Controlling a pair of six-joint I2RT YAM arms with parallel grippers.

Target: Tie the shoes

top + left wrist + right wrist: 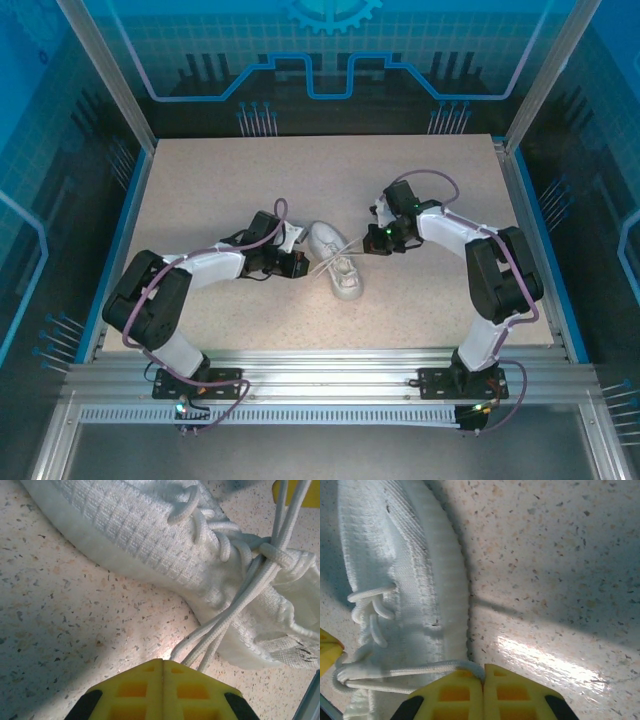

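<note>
A small white sneaker [335,262] lies mid-table, toe toward the back, between my two grippers. My left gripper [297,263] sits just left of it and my right gripper [377,238] just right of it. In the left wrist view the knit shoe [150,535] fills the top. Taut white laces [235,610] run from a crossing [272,552] down under the shut yellow fingertips of the left gripper [162,661]. Seen from the right wrist, a lace [420,670] stretches over the sole [447,580] into the shut right gripper [483,669].
The speckled tabletop [430,300] has open room in front of and behind the shoe. An aluminium rail [320,365] borders the near edge, and blue panels [320,60] wall the back and sides. The other gripper's yellow finger [327,650] shows beyond the shoe.
</note>
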